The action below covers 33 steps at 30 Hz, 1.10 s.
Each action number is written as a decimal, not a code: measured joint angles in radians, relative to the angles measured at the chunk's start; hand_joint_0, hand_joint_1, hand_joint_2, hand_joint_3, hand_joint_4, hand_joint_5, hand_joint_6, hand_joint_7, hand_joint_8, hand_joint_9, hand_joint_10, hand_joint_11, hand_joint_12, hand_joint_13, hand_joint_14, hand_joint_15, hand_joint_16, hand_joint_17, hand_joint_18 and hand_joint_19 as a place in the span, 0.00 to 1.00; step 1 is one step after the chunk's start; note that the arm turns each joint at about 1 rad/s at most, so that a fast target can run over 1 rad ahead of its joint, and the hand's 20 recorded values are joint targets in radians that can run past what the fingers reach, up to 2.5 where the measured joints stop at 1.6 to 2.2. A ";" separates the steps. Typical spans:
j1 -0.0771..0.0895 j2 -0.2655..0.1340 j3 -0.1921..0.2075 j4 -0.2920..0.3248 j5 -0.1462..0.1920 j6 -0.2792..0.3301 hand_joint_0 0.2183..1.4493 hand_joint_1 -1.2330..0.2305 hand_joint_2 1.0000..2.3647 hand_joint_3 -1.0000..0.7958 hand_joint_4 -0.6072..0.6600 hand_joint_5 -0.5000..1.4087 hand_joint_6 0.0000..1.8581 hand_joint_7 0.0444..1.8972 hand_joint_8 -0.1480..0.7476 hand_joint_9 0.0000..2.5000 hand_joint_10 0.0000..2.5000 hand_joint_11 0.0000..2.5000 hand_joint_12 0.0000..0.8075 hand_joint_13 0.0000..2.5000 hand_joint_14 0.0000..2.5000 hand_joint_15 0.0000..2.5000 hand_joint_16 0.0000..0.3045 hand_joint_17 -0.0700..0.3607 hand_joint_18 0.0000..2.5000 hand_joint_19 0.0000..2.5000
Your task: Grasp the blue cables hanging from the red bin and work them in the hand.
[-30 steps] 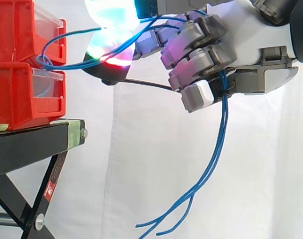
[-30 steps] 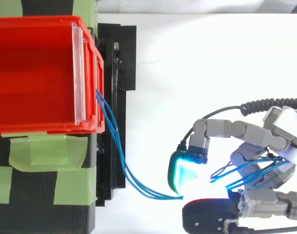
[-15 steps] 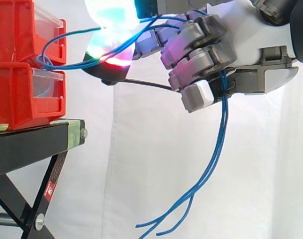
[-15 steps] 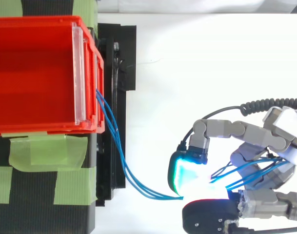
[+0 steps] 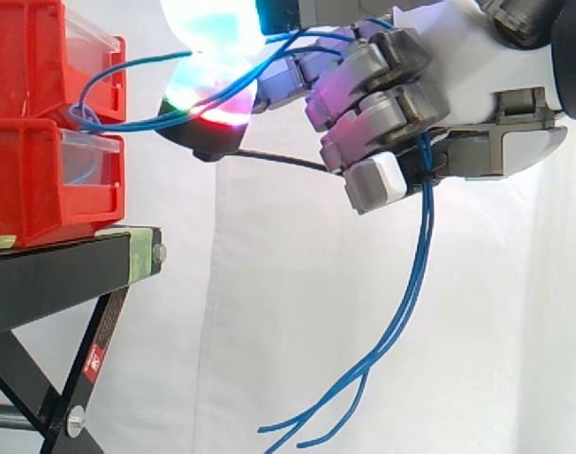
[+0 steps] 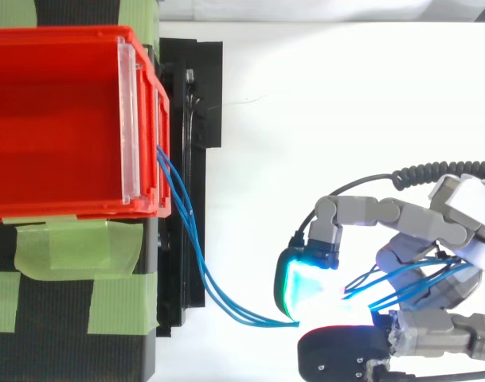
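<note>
— Has the hand (image 5: 467, 57) got them?
— Yes, fingers (image 5: 382, 104) curled round the blue cables (image 5: 423, 236) (glowing pads pinching too); they run from the red bin (image 5: 42, 180), ends dangling below the palm.

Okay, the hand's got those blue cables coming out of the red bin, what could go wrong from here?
The blue cables pass through the curled fingers of the hand and their loose ends dangle free below it, so they might slip out if the fingers relax. The stretch back to the red bin hangs slack, but pulling far away could tug the bin or drag the cables out.
</note>
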 measured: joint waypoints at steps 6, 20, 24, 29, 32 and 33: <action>0.000 0.000 0.000 0.000 0.000 0.000 0.69 0.42 0.01 0.66 0.65 0.40 0.27 0.70 0.81 0.68 1.00 1.00 0.87 0.84 1.00 0.86 0.69 0.53 1.00 0.31; 0.000 0.000 0.000 0.000 0.000 0.000 0.69 0.42 0.01 0.66 0.64 0.39 0.29 0.70 0.81 0.68 1.00 1.00 0.87 0.84 1.00 0.86 0.69 0.53 1.00 0.31; 0.000 0.000 0.000 0.000 0.000 0.000 0.69 0.42 0.01 0.66 0.64 0.39 0.29 0.70 0.81 0.68 1.00 1.00 0.87 0.84 1.00 0.86 0.69 0.53 1.00 0.31; 0.000 0.000 0.000 0.000 0.000 0.000 0.69 0.43 0.01 0.66 0.64 0.38 0.30 0.69 0.81 0.68 1.00 1.00 0.87 0.84 1.00 0.86 0.69 0.53 1.00 0.31; 0.000 0.000 0.000 0.000 0.001 0.000 0.69 0.43 0.01 0.66 0.64 0.38 0.30 0.70 0.81 0.68 1.00 1.00 0.87 0.84 1.00 0.86 0.69 0.53 1.00 0.31; 0.000 0.000 0.000 0.000 0.001 0.000 0.69 0.43 0.01 0.65 0.64 0.38 0.31 0.69 0.81 0.68 1.00 1.00 0.87 0.84 1.00 0.86 0.69 0.53 1.00 0.31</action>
